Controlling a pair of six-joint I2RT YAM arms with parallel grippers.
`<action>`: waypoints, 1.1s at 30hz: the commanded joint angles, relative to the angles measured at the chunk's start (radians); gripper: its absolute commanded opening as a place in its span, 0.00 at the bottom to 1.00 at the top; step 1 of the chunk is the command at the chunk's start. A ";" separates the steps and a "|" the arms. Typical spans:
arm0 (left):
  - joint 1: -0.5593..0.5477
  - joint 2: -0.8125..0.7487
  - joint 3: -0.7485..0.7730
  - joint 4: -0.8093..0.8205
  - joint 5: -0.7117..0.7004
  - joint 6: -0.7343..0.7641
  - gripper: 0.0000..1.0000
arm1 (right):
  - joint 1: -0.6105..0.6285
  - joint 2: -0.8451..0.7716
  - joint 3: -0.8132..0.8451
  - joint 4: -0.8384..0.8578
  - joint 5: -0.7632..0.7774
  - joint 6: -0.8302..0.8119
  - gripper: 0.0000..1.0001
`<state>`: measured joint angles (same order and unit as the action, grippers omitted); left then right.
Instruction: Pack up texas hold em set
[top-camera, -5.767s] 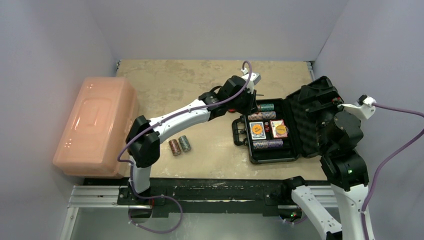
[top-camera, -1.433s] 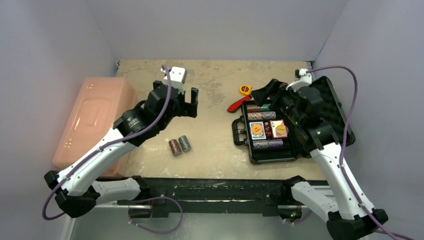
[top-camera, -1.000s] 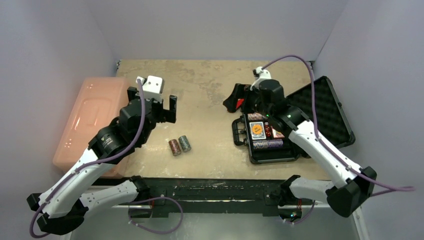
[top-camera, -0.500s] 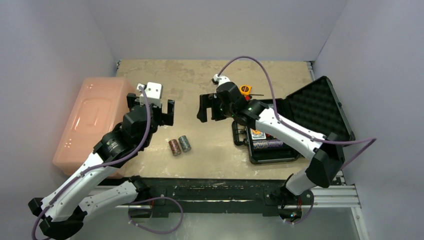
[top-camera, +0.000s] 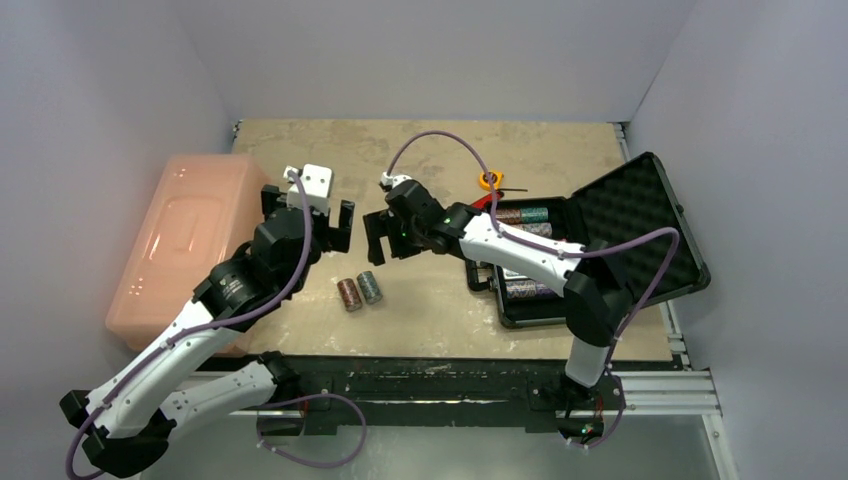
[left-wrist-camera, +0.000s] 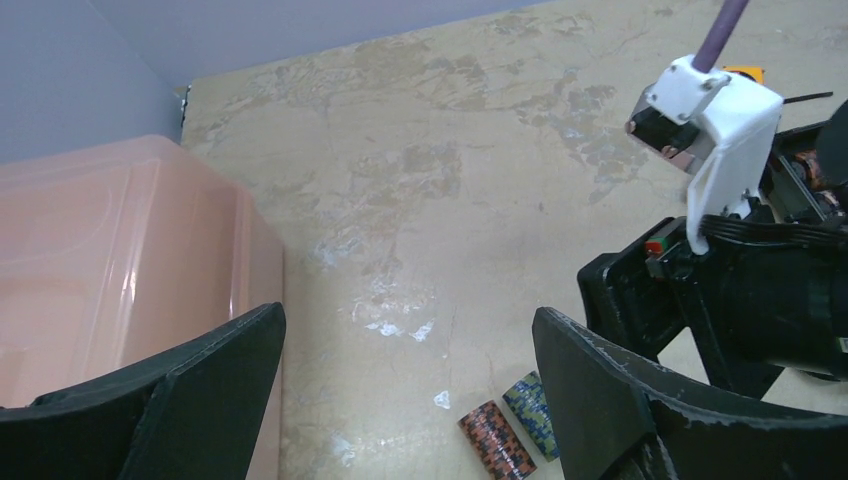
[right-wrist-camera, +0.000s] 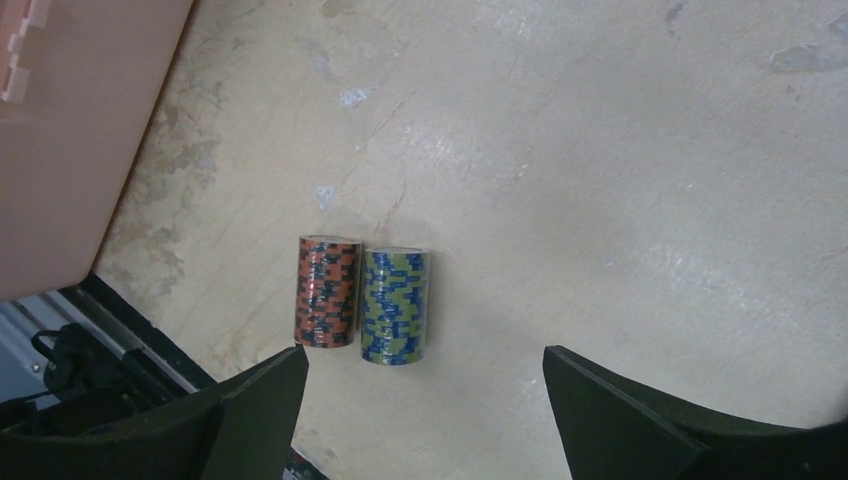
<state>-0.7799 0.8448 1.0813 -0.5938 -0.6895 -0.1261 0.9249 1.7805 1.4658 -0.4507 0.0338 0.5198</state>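
I work in a robotics lab cell. Plain pale grey walls (top-camera: 430, 50) box in a scuffed, stained beige table (top-camera: 420, 150) on three sides. My left arm (top-camera: 190, 335) and right arm (top-camera: 530, 250), white shells over black joints, stand on an aluminium rail (top-camera: 180, 392) along the near edge. Purple cables (left-wrist-camera: 733, 22) loop from them in the open. A white camera housing (left-wrist-camera: 715, 110) sits on the wrist behind my right pincer (right-wrist-camera: 425, 355), and another looks down past my left pincer (left-wrist-camera: 408, 315).
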 joint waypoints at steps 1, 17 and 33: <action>0.004 0.000 0.025 0.008 0.007 0.028 0.93 | 0.023 0.026 0.065 -0.002 -0.017 -0.017 0.92; 0.005 -0.010 0.022 0.001 0.006 0.038 0.93 | 0.063 0.130 0.126 -0.022 -0.032 -0.027 0.89; 0.005 -0.018 0.023 0.001 0.019 0.042 0.91 | 0.102 0.258 0.204 -0.077 0.005 -0.042 0.81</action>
<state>-0.7799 0.8429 1.0813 -0.6094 -0.6815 -0.1078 1.0100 2.0109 1.6005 -0.4980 0.0093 0.4965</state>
